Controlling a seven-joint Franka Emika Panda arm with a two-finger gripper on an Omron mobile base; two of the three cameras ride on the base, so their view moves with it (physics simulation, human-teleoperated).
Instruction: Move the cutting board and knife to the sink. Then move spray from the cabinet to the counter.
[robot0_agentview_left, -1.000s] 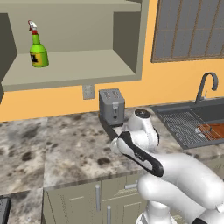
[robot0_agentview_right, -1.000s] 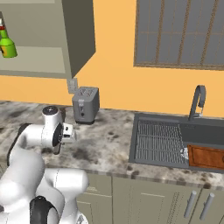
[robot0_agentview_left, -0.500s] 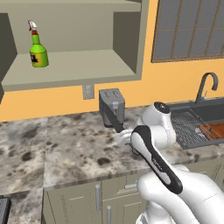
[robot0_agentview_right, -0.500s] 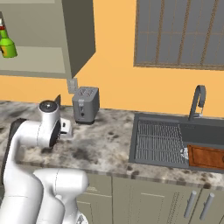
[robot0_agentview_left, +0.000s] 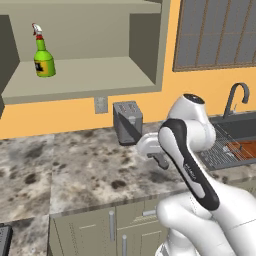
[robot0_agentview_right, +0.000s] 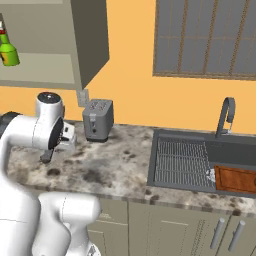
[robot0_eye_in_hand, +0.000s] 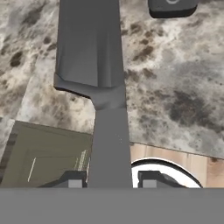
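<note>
— So, where is the end effector (robot0_eye_in_hand: 109, 180) right now, taking the toaster (robot0_agentview_left: 128, 121) as the landmark?

— Just in front of the toaster, above the speckled surface (robot0_agentview_left: 90, 170). Its two fingers sit partly closed around the grey handle of the knife (robot0_eye_in_hand: 98, 87); in the hand view the handle runs up between the tips into the dark blade. From the left base view the blade (robot0_agentview_left: 131, 131) slants up across the front of the toaster.

— And the cutting board?

— The cutting board (robot0_agentview_right: 235, 179) lies in the sink (robot0_agentview_right: 200, 165), well to the right of the toaster, beside the ribbed drain rack and below the curved faucet (robot0_agentview_right: 226, 116).

— The spray?

— The spray (robot0_agentview_left: 43, 52) stands upright on the shelf of the cabinet (robot0_agentview_left: 100, 80), above the toaster and off to its left. In the right base view its green body (robot0_agentview_right: 7, 50) shows at the picture's left edge.

— Anything else near the toaster?

— A wall outlet (robot0_agentview_left: 101, 104) just to its left, under the cabinet.
</note>
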